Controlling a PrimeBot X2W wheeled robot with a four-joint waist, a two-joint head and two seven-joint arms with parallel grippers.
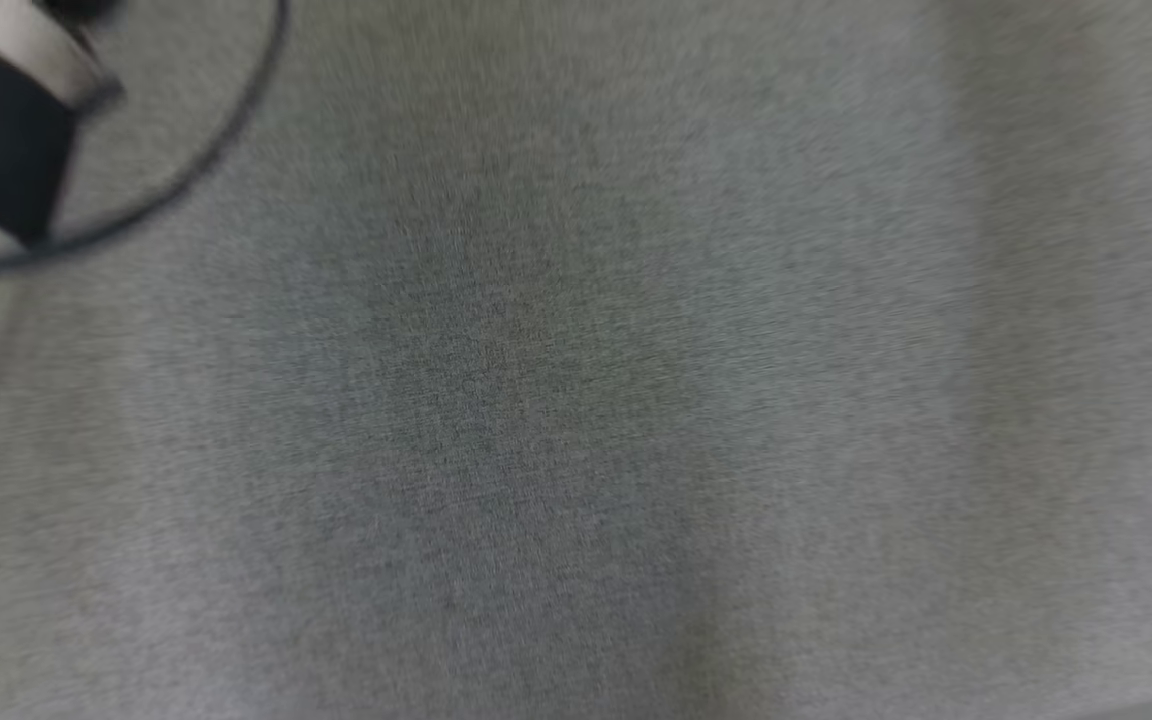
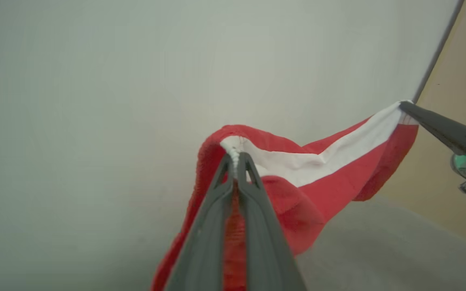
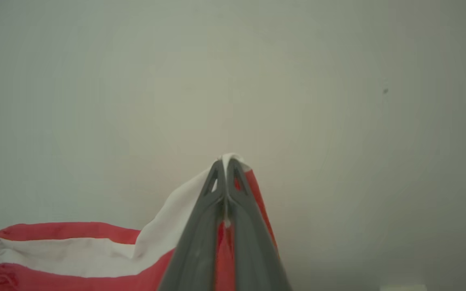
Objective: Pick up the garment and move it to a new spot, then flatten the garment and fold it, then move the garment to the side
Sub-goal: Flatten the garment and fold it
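Left wrist view: holding the red-and-white garment (image 2: 318, 190) slung in the air, left claw (image 2: 236, 159) clamped on one end of its white band, right claw (image 2: 407, 107) clamped on the other, long axis sagging from claw to claw.

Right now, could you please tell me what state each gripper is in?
Left gripper: closed, pinching the red and white garment.
Right gripper: closed, pinching the same garment further along.
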